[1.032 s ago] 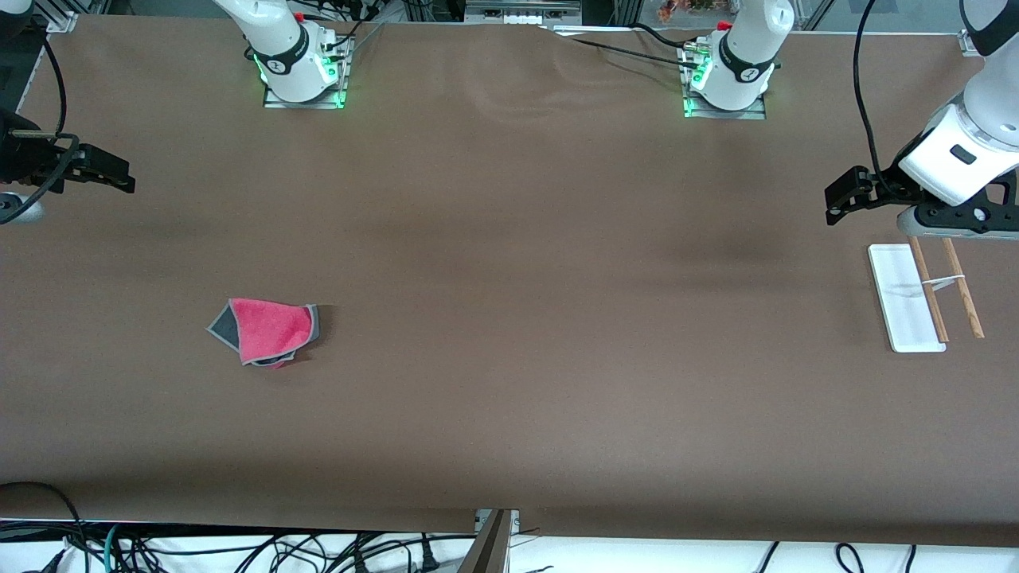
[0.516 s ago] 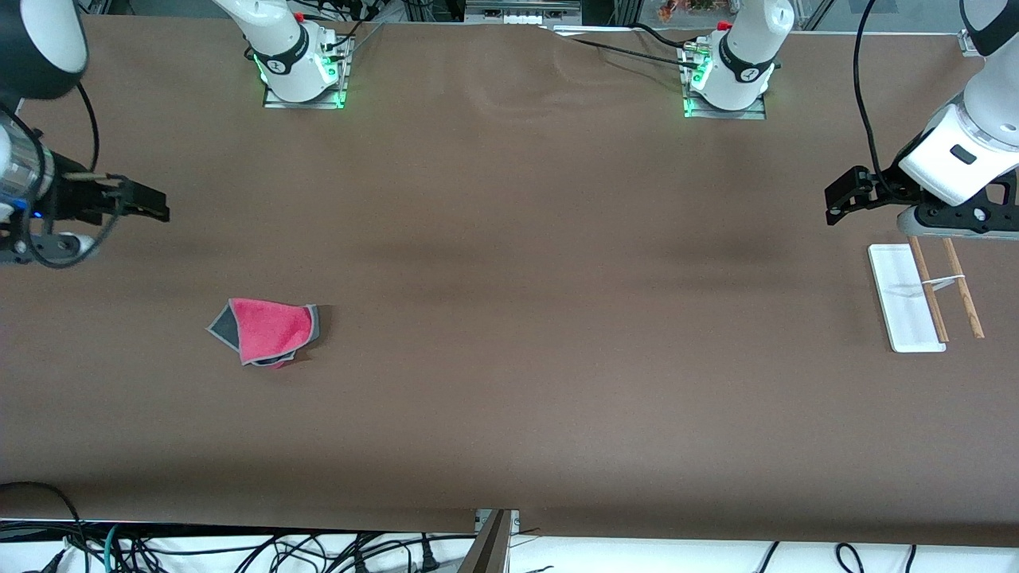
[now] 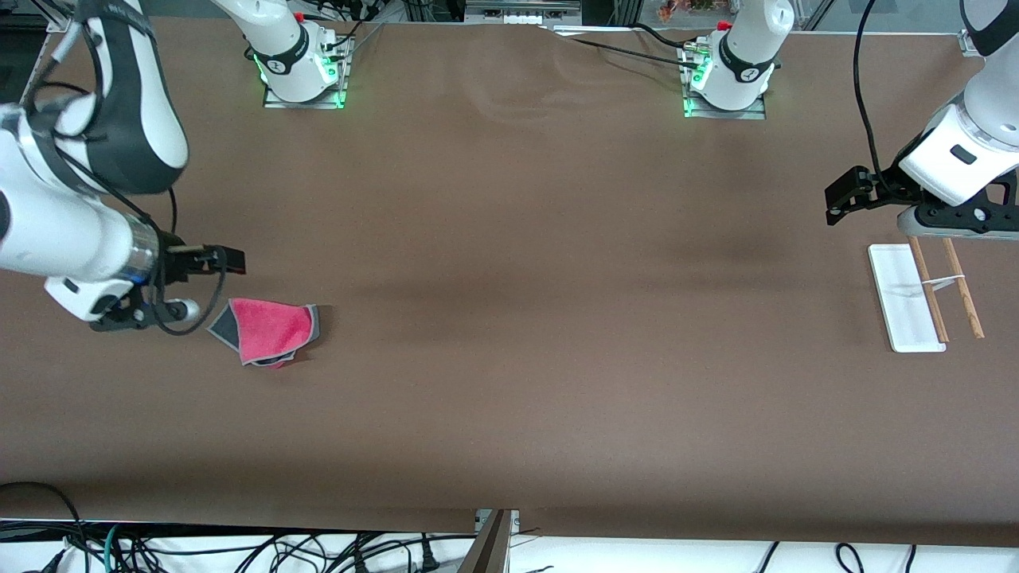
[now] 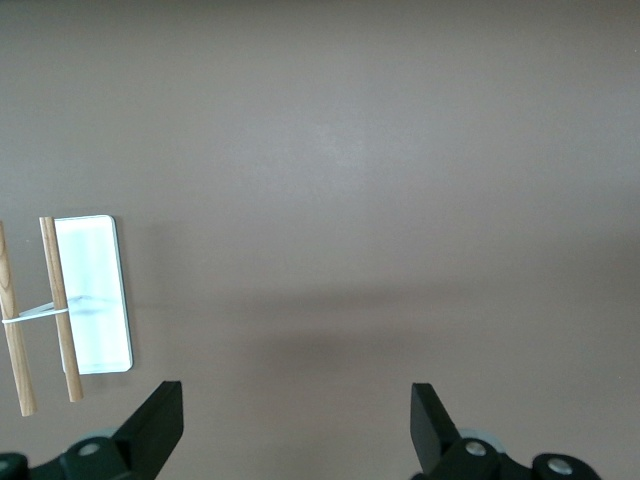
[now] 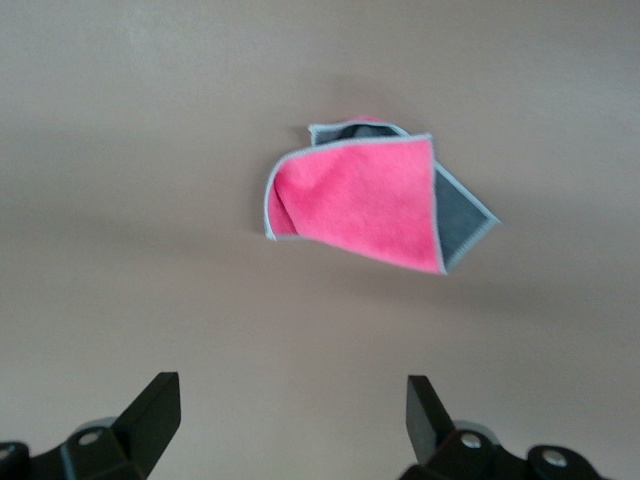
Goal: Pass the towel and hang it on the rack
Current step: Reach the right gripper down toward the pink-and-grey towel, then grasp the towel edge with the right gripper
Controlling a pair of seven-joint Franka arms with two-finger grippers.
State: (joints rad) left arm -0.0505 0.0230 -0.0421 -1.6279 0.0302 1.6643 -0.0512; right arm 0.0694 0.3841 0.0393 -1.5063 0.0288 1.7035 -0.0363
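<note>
We see the towel (image 3: 267, 330) lying flat on the table (image 3: 509, 318) toward the right arm's end, folded over itself so that the pink-red face is up and a dark grey corner with grey edging sticks out at one side. In the right wrist view the towel (image 5: 375, 200) shows the same fold, pink on top, with grey peeking out at two edges. Nothing touches it.

The right gripper (image 3: 227, 260) hangs in the air just beside the towel, over the bare table at the towel's edge that faces the bases. Its jaws are spread wide apart with nothing between them; in the right wrist view we see both fingertips (image 5: 150, 405) far apart with only table between.

The rack (image 3: 923, 294) stands toward the left arm's end of the table, well apart from the towel. Its flat white base lies on the table, and the two thin wooden rods run parallel beside it, joined by a white crosspiece. In the left wrist view the rack (image 4: 70, 300) shows at the edge, bare.

The left gripper (image 3: 844, 195) waits in the air over the table near the rack's end that faces the bases. Its jaws are also released, wide apart and empty, as its fingertips (image 4: 160, 425) show in the left wrist view.
</note>
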